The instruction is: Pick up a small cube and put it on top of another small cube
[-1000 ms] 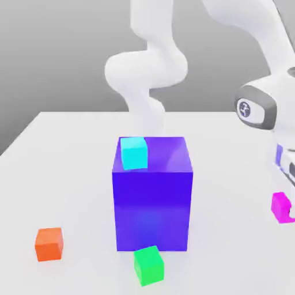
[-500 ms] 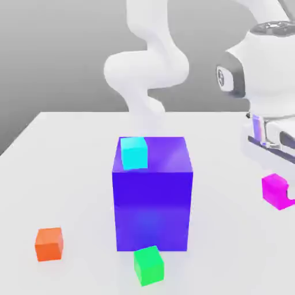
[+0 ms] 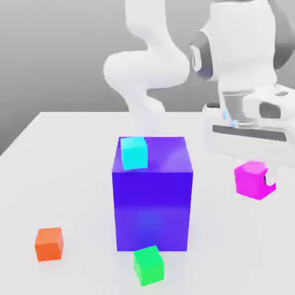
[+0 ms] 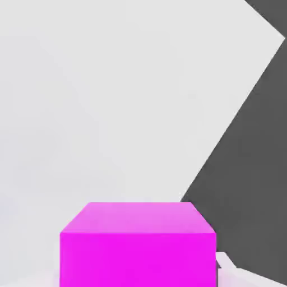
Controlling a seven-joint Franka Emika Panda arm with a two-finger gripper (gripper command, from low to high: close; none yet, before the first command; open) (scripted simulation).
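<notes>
Since the earlier frames the magenta cube (image 3: 251,180) has come up off the tabletop (image 3: 63,173) and travelled with the arm toward the exterior view's left; a second ago it sat low at that view's right edge, now it hangs clear of the surface, nearer the big blue cube (image 3: 152,196). The wrist has also swung round, so the hand's broad white face fronts the camera. I read the end effector (image 3: 257,180) as clenched on the magenta cube: the cube sits directly under the hand, a dark finger shows against its side, and in the hand view it fills the near field (image 4: 138,246) with tabletop far behind it. Candidate targets: the cyan cube (image 3: 134,152) on top of the big blue cube near its corner, the green cube (image 3: 148,265) on the tabletop just in front of the blue one, and the orange cube (image 3: 49,243) well apart toward the exterior view's left. The relation that matters: every one of these lies to the exterior view's left of the held cube. The cyan one stands slightly higher in frame than my load, so I judge that reaching it needs more lift before crossing. The green and orange are lower, needing a carry across and a descent. Which target is meant I cannot tell. The carry looks under way, stacking not yet done.
</notes>
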